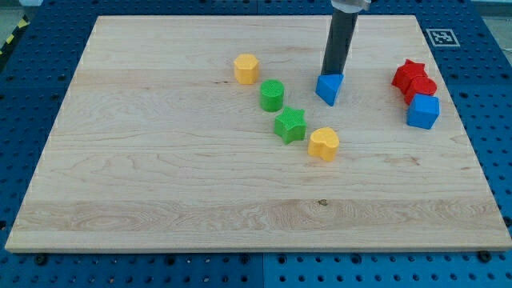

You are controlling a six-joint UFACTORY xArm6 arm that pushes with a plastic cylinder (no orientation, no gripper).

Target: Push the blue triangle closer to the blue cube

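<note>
Blue triangle (329,88) sits right of centre on the wooden surface (160,184), near the view's top; one corner points toward the view's bottom, long axis not discernible. My tip (331,74) touches its top edge — the end effector is a bare rod, no jaws, holding nothing. Blue cube (423,111) lies well apart to the view's right, just below a red star (409,74) and another red block (422,87). Path between is open. Left: yellow hexagonal block (246,69), green cylinder (272,95), green star (290,126), yellow heart (324,143). Fiducial tag (442,37) at corner — no readable text.

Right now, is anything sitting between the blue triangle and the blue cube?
Nothing visible. My tip is at the blue triangle's top edge, and bare board lies between it and the blue cube toward the view's right. The red blocks sit just above that line, touching the cube.
</note>
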